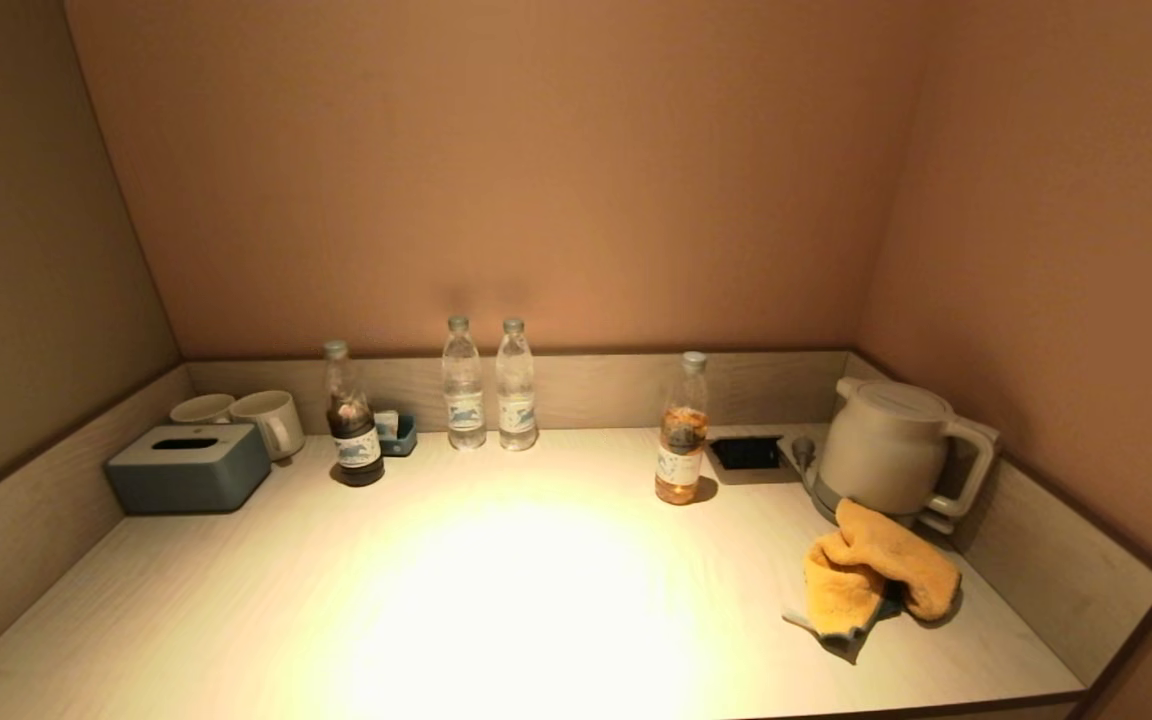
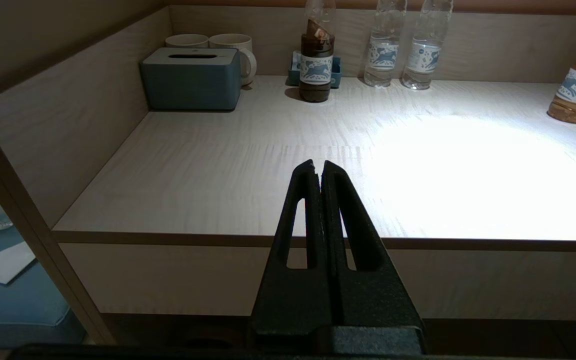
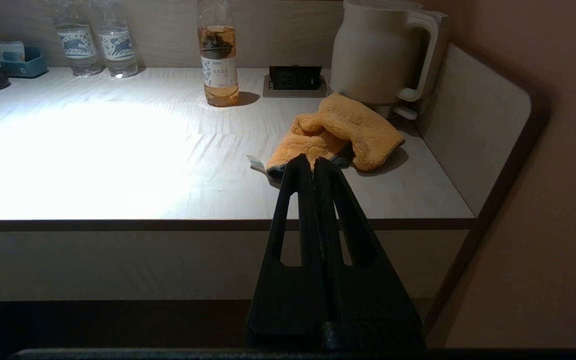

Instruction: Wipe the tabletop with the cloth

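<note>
The orange cloth (image 1: 874, 580) lies crumpled on the tabletop (image 1: 496, 600) just in front of the white kettle (image 1: 886, 445), while the left gripper (image 2: 318, 167) and right gripper (image 3: 313, 162), both pressed together and holding nothing, hang before the table's front edge.

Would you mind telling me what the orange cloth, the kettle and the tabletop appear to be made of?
The crumpled orange cloth looks like plush microfibre: fuzzy nap, soft folds, a grey underside. The cream kettle appears to be matte plastic, smooth with dull highlights. The pale tabletop looks like wood-grain laminate, with printed streaks and a dark edge band, though real veneer is possible.
</note>
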Available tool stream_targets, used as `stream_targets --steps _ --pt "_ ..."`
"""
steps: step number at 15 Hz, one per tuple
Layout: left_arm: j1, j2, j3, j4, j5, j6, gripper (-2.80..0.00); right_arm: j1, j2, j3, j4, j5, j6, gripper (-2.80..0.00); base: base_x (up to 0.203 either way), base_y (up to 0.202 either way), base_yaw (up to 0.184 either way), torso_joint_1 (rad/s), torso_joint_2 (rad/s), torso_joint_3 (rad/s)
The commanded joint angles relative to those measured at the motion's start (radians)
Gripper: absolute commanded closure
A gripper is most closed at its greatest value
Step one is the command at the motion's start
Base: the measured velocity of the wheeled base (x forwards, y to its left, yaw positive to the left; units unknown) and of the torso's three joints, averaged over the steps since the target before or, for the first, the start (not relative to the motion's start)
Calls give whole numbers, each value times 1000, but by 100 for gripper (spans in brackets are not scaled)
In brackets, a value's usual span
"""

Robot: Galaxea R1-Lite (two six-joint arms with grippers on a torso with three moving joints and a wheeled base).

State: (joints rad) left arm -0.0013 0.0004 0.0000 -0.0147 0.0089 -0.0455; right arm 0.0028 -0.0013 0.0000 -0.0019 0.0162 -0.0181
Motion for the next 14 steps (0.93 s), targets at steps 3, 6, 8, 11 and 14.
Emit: stream_targets --steps 3,6,8,11,14 --pt "0 0 0 1 0 0 0 -1 1 0 0 -1 0 0 0 0 0 0 0 0" --pt "0 0 0 1 0 0 0 0 1 0 0 -1 0 0 0 0 0 0 0 0" --pt "0 0 0 1 0 0 0 0 1 0 0 -7 1 0 0 0 0 0 0 0" --pt "0 0 0 1 0 0 0 0 1 0 0 -7 4 0 0 0 0 0 0 0" --pt "0 0 0 -1 0 0 0 -1 1 0 -1 -5 6 0 0 0 0 0 0 0"
